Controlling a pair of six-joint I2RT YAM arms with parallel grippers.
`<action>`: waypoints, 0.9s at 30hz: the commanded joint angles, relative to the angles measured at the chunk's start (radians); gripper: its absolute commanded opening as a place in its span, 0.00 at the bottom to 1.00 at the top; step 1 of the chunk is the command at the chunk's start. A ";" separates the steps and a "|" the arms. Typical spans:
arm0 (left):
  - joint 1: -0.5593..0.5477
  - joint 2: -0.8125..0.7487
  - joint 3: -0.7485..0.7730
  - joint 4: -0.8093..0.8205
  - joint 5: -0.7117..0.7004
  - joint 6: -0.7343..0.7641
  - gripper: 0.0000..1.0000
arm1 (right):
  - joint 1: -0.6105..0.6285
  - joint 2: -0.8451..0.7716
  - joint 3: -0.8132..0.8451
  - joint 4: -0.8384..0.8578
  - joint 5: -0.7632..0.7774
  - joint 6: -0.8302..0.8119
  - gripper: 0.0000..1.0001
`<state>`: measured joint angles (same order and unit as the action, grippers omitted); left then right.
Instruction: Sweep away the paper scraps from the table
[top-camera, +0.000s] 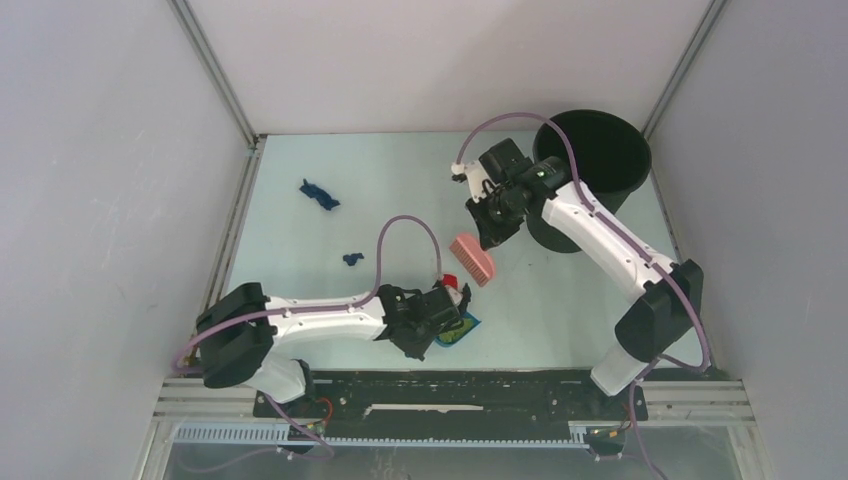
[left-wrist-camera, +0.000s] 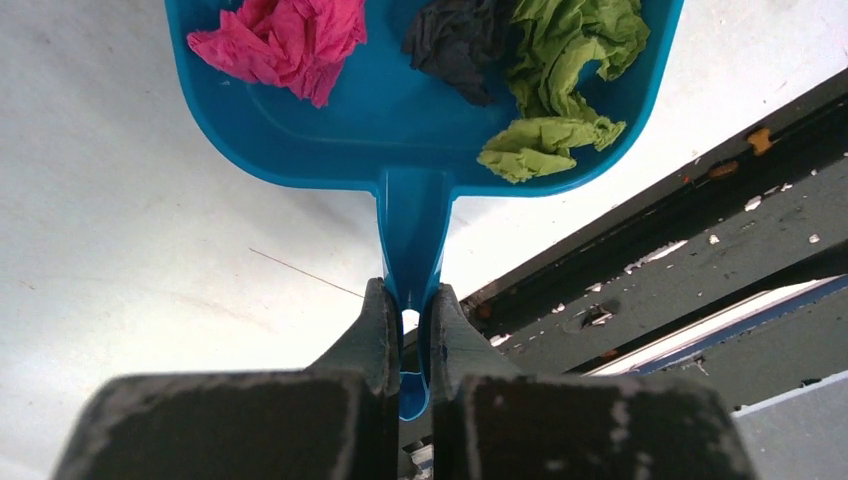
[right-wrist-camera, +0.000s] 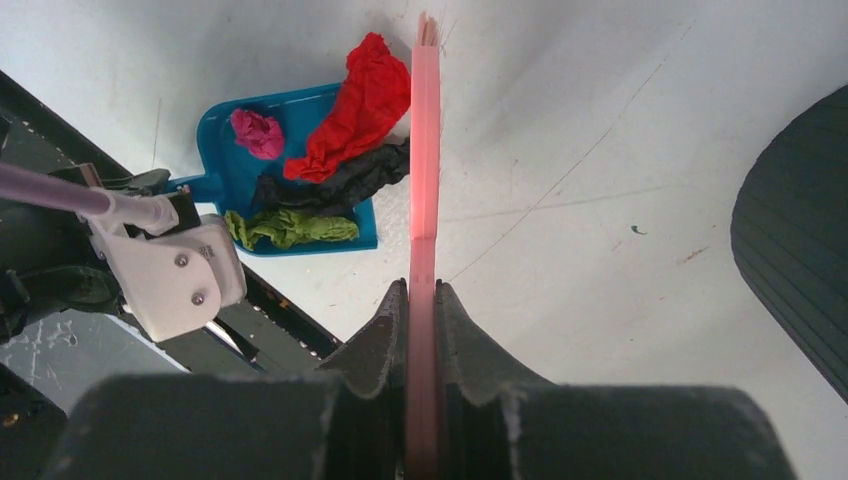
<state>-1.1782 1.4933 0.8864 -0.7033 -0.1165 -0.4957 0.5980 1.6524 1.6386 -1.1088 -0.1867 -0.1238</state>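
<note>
while the left gripper (left-wrist-camera: 410, 330) is clamped on the thin handle (left-wrist-camera: 412, 230) of the blue dustpan (left-wrist-camera: 400, 120), it holds only a narrow tab, so i judge the pan can twist or dip if it is lifted fast or nudged by the pink brush (right-wrist-camera: 425, 150). magenta (left-wrist-camera: 285, 40), black (left-wrist-camera: 455, 40) and green (left-wrist-camera: 560, 60) paper scraps lie loose inside it, light and crumpled. a tilt toward the open lip would let them slide back onto the table (top-camera: 400, 180). the red scrap (right-wrist-camera: 355, 105) is the weak point: in the right wrist view it lies across the lip, part in and part out, and would likely drop first. the right gripper (right-wrist-camera: 422, 300) is closed tight on the flat brush, at about one o'clock from the pan. whether the bristles touch the surface i cannot tell. two dark blue scraps are not yet gathered. one (top-camera: 320, 193) lies at about ten o'clock of the table, the other (top-camera: 352, 259) near nine o'clock and closer to the middle, both well apart from the pan. a hasty sweep could flick such light bits off the table's edge or knock the pan. the black bin (top-camera: 600, 160) stands at two o'clock, well apart from the pan, so a long carry adds spill risk.
</note>
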 joint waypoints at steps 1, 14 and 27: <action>-0.008 -0.063 -0.023 0.066 -0.041 -0.034 0.00 | -0.018 -0.107 0.004 0.036 0.028 -0.011 0.00; -0.077 -0.227 -0.029 0.032 -0.153 -0.054 0.00 | -0.155 -0.339 -0.197 0.142 -0.030 -0.047 0.00; -0.102 -0.201 -0.066 -0.076 0.029 -0.109 0.00 | -0.167 -0.307 -0.285 0.198 0.005 -0.061 0.00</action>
<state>-1.2625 1.2888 0.8318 -0.7368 -0.1539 -0.5781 0.4046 1.3071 1.3472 -0.9806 -0.2173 -0.1596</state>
